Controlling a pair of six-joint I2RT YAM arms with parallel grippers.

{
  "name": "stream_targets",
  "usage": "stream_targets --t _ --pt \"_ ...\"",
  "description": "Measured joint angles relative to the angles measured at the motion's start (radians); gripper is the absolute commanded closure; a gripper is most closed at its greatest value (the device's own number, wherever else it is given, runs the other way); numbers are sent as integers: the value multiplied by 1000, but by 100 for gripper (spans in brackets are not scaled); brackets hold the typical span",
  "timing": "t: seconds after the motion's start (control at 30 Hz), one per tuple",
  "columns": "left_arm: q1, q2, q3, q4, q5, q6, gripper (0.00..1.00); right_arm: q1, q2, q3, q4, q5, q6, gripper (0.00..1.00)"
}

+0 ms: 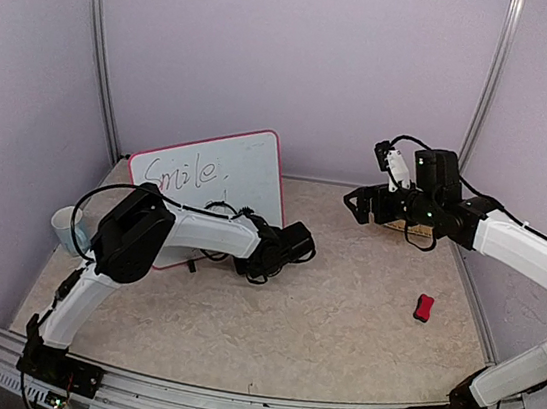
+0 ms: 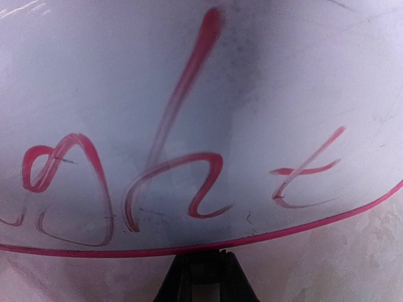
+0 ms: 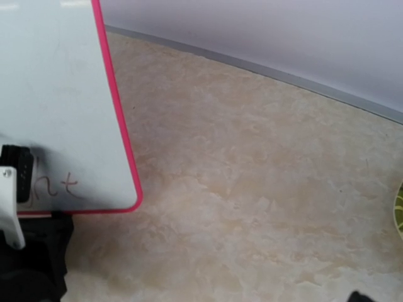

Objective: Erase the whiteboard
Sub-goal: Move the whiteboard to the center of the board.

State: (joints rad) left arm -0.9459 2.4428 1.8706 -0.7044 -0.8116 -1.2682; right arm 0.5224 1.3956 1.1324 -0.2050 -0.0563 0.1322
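Left fingers [image 1: 297,240] near whiteboard [image 1: 241,167], spread unclear

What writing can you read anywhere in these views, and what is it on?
"Smile," - marker handwriting, upper line on the whiteboard, top view.
"ght" - red marker, lower line near the board's bottom edge, left wrist view; anything before it is cut off.
"ht" - the same letters, faint, in the right wrist view.
No other text is readable.

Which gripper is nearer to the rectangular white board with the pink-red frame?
Left. The left gripper is close in front of the lower right corner of the pink-framed whiteboard; the right gripper hangs well off to its right, apart from it.
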Motion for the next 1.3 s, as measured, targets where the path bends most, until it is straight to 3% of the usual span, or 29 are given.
stream_targets --t 0.6,1.03,1.23,1.3 --pt "-34 7 12 16 -1 13 52 0 -1 11 -11 0 0 0" --pt "-62 6 11 5 -8 12 22 0 -1 22 -14 1 0 0" --pt "-88 -27 -35 2 6 21 2 0 -9 10 3 1 2 0" --pt "-101 -50 -61 0 17 23 1 0 -25 -6 15 2 4 0"
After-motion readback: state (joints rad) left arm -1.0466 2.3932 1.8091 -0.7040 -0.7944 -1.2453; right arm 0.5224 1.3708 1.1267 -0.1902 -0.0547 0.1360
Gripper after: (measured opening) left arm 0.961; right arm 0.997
